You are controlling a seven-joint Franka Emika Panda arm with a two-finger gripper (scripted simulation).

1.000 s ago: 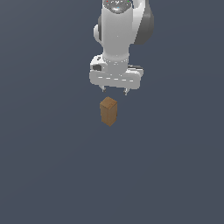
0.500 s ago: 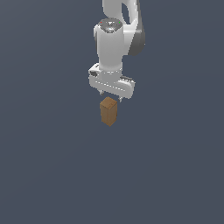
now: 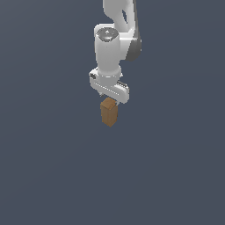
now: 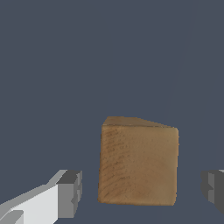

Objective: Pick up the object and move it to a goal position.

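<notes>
**Panda gripper poised over an upright wooden block, before the grasp**

Exterior view, read from its left to its right: the floor (image 3: 44, 176), a plain grey-blue plane, lies bare on the left; near the middle the white arm (image 3: 110, 48) descends to the gripper (image 3: 110, 97), directly beneath which stands the object (image 3: 108, 113), a brown block with wood-like grain; the floor continues on the right. The block's top sits just under the gripper body, and whether they touch cannot be resolved here.

Wrist view: one grey-padded finger (image 4: 70, 192) appears on one side of the block (image 4: 138, 162) and the second pad (image 4: 213, 186) on the other, each separated from the wood by a visible gap. The gripper is therefore released, its jaws spread wider than the block and holding nothing.

Handling, as a judgement: the block looks rigid and probably light, with flat, matt faces that should offer fair friction; it appears neither fragile nor deformable. The best hold is likely across two opposite side faces, on the upper half, with the pads flat to the wood.

Orientation: the block stands on one square end, its long axis vertical. In the exterior view it is turned so that a vertical edge faces the camera.
</notes>
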